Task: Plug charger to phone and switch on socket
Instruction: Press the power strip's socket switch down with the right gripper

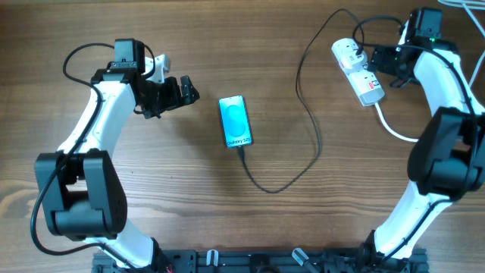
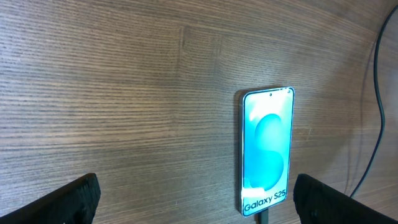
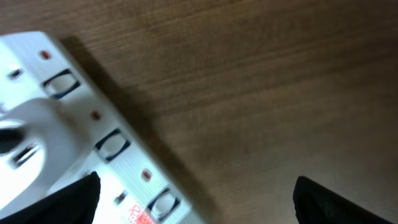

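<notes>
Across the wooden table (image 1: 227, 45), the white socket (image 1: 369, 89) lay at the upper right of the overhead frame with a white plug seated in it, and the phone (image 1: 236, 121) lay flat just left of centre, its teal screen lit. The thin black charger (image 1: 314, 129) ran from the socket in a long loop down through the middle and met the phone's lower end. The left gripper (image 2: 198, 202) hung released and empty just left of the phone, while the right gripper (image 3: 199, 199) hovered spread wide over the socket, grasping nothing.
</notes>
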Available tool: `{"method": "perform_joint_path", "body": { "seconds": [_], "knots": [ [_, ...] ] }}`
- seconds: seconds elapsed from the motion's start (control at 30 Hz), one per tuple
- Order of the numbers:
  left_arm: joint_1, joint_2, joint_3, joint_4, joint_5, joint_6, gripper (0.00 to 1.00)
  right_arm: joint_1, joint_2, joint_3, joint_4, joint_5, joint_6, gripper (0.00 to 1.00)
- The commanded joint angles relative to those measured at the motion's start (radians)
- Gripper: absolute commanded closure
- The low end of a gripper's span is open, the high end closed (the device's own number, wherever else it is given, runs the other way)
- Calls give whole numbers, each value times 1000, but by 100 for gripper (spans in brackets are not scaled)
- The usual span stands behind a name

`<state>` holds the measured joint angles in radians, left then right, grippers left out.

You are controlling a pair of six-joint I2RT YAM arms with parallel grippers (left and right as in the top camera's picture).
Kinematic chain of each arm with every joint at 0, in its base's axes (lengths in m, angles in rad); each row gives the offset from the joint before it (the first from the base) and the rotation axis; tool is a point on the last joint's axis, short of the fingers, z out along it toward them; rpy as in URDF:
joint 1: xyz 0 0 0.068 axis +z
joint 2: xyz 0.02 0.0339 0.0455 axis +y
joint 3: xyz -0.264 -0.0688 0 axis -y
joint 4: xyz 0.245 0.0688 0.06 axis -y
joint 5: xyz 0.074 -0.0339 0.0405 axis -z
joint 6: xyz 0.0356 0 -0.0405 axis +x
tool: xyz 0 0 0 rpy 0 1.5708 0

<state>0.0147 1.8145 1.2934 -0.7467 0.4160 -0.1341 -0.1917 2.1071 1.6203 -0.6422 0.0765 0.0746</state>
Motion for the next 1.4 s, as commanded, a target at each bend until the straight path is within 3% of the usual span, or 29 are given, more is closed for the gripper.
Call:
{"method": "perform_joint_path", "body": {
  "seconds": [0.0, 0.4, 1.37],
  "knots": [
    [5, -10, 1, 3, 1, -5, 0, 2, 63, 9, 62, 14, -44, 0],
    [5, -10, 1, 3, 1, -5, 0, 1, 85, 7, 163, 15, 5, 0],
    [5, -10, 1, 3, 1, -5, 0, 2, 132, 7, 10, -156, 4, 0]
  ]
}}
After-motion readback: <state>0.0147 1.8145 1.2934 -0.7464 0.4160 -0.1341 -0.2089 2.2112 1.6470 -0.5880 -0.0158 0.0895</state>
